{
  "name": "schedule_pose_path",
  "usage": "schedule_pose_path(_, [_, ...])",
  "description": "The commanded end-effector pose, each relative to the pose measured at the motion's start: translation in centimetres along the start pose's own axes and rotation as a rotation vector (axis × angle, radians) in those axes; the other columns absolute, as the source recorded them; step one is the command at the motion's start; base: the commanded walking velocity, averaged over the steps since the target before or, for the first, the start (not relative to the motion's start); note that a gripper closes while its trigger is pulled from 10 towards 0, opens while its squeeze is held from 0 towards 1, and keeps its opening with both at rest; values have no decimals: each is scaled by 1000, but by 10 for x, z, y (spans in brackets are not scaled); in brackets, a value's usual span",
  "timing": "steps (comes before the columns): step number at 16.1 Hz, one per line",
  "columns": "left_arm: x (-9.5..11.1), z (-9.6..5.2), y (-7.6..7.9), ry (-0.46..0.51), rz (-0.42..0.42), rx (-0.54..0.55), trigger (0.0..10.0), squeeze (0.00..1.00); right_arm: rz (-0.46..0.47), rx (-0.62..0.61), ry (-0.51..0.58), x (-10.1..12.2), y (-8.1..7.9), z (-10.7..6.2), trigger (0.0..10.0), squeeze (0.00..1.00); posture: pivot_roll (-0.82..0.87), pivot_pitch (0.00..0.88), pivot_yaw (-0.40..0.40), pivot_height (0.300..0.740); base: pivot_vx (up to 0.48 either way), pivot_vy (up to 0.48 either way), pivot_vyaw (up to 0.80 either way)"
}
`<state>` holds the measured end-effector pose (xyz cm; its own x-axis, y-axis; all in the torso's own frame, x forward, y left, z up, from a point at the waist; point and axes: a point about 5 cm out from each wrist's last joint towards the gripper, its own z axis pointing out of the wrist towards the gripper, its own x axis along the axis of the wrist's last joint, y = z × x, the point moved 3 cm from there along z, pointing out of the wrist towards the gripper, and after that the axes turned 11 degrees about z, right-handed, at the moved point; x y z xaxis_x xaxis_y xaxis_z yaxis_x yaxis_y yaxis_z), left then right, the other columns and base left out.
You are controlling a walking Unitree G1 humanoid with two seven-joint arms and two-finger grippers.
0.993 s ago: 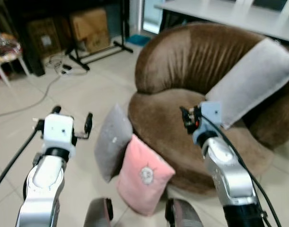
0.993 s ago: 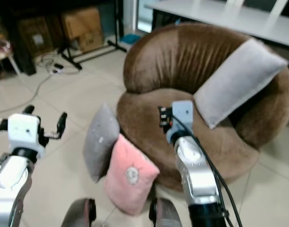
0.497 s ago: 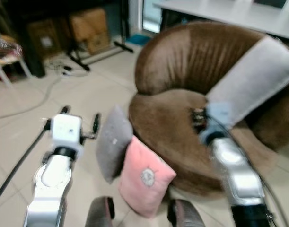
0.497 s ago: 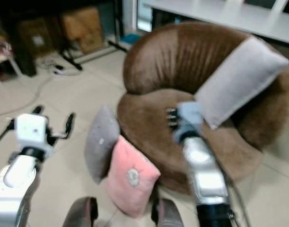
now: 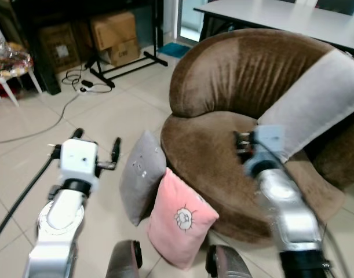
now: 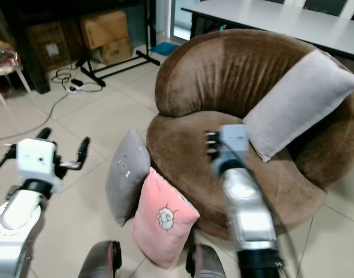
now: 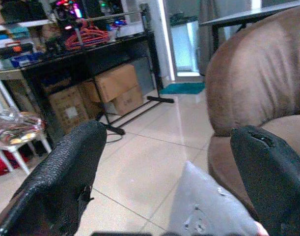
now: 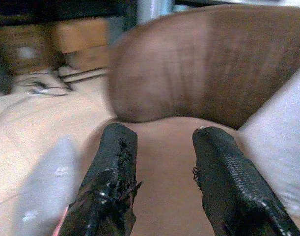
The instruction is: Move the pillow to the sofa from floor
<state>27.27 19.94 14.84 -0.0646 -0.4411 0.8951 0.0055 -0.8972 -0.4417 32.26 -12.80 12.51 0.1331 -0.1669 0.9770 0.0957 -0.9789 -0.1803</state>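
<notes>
Nearest, the left claw (image 5: 95,149) is raised over the tiled floor (image 5: 26,174), its two black fingers (image 7: 66,167) spread wide and empty, just beside the grey pillow (image 5: 141,176) without touching it. The right claw (image 8: 162,172) hangs above the seat of the brown sofa (image 5: 211,156); its fingers stand parted and hold nothing, though that arm looks blurred from the head. On the floor, a pink pillow (image 5: 179,220) with a small drawn face leans upright against the sofa's front. The grey pillow stands on edge beside it, touching it. Another grey pillow (image 6: 298,101) lies slanted on the sofa's seat. Farther off are cardboard boxes (image 5: 114,36), a cable (image 5: 43,124) and a white counter (image 6: 281,20).
</notes>
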Motion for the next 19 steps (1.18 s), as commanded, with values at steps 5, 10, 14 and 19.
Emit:
schedule_pose_path(5, [1,2,6,2,-12,-20,10000,0,-16,-28,8,4,11,-1,10000,0,-74,0,-23,611,277,0,0])
schedule_pose_path(10, [1,2,8,3,-13,-21,10000,0,-28,-25,5,4,12,-1,10000,0,-71,0,-31,611,277,0,0])
schedule_pose_path(14, [1,1,8,4,-14,-22,10000,0,-42,-17,2,3,10,-1,10000,0,-70,0,-33,611,278,0,0])
schedule_pose_path(19, [1,0,9,5,-13,-26,10000,0,-85,2,-6,2,8,-1,10000,0,-70,0,-33,611,278,0,364])
